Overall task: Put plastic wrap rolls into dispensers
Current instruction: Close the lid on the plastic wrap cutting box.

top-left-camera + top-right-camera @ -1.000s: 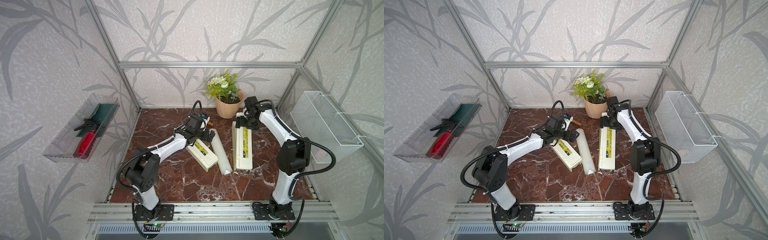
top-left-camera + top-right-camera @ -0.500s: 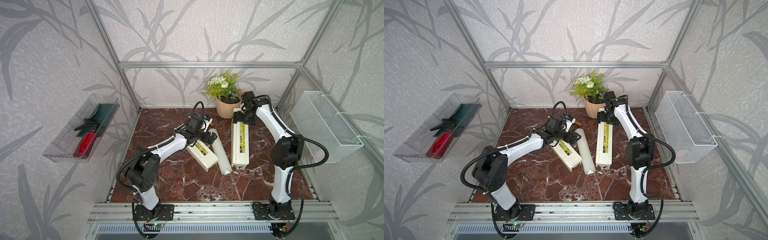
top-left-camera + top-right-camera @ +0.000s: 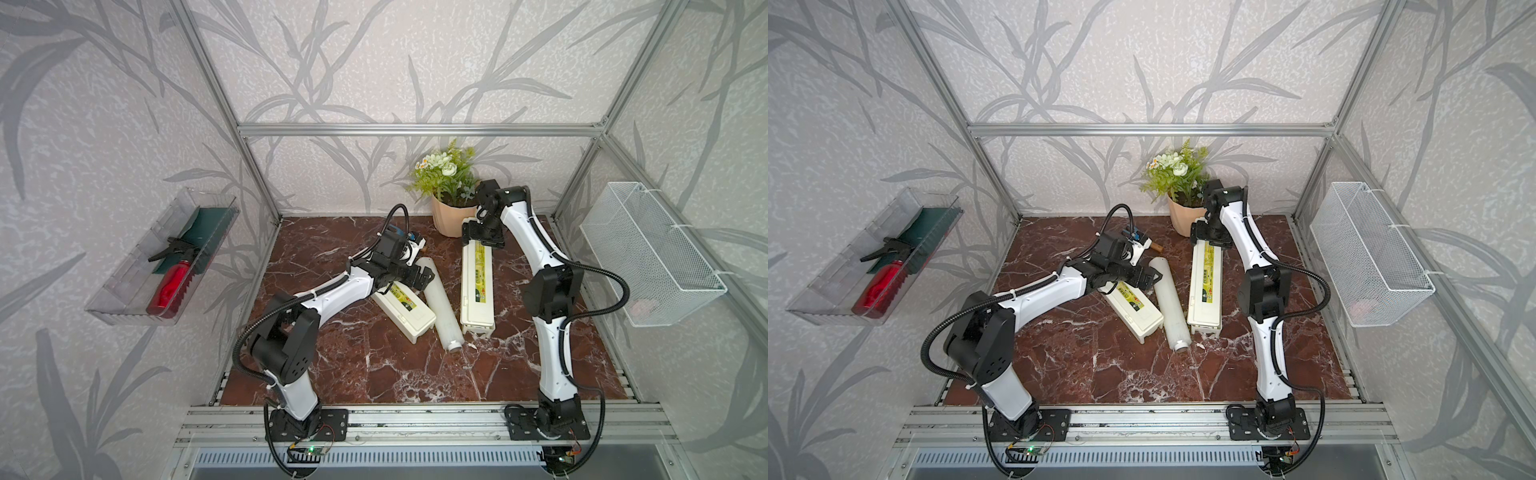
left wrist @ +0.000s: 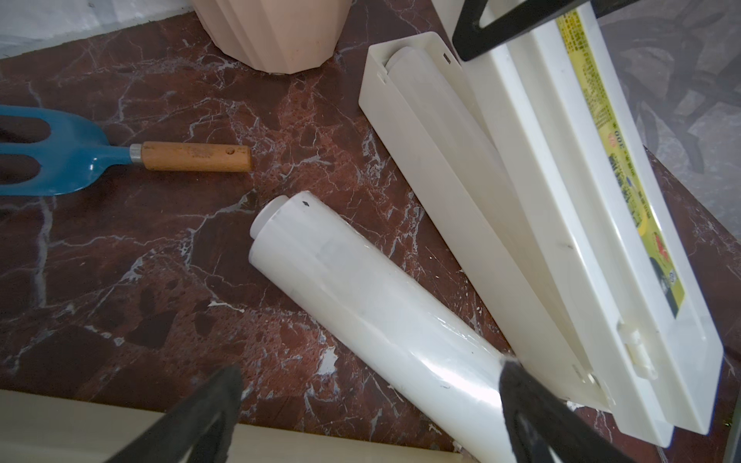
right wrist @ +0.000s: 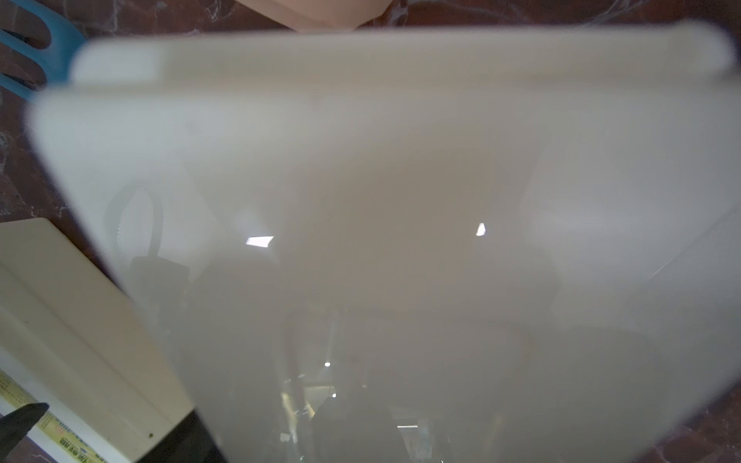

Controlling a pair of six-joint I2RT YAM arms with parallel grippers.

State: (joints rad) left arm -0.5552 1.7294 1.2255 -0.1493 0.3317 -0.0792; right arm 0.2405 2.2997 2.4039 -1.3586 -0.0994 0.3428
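**Loose roll: grip plan**

My left gripper (image 4: 369, 379) hangs just above the loose plastic wrap roll (image 3: 440, 305). Its jaws are spread wide, one on each side of the roll, and hold nothing. The roll lies flat on the marble table (image 3: 374, 365) between the two dispensers, close beside both.

The left dispenser (image 3: 405, 309) has its lid shut, label up. The right dispenser (image 3: 478, 286) is ajar, and the left wrist view shows a second roll (image 4: 437, 108) seated inside it.

My right gripper (image 3: 482, 239) sits at that box's far end, near the flower pot (image 3: 449, 218). Cream plastic fills the right wrist view, so I cannot tell whether these jaws pinch the lid or only straddle it.

Handling judgement:
- The roll is probably light, with a stiff core.
- The film skin looks glossy, so it is likely slick and easy to dent.
- It is round and will roll away if nudged.

Hold: across the diameter at mid-length, so it hangs level. Squeeze only moderately. Keep the tube ends free for seating in the box.
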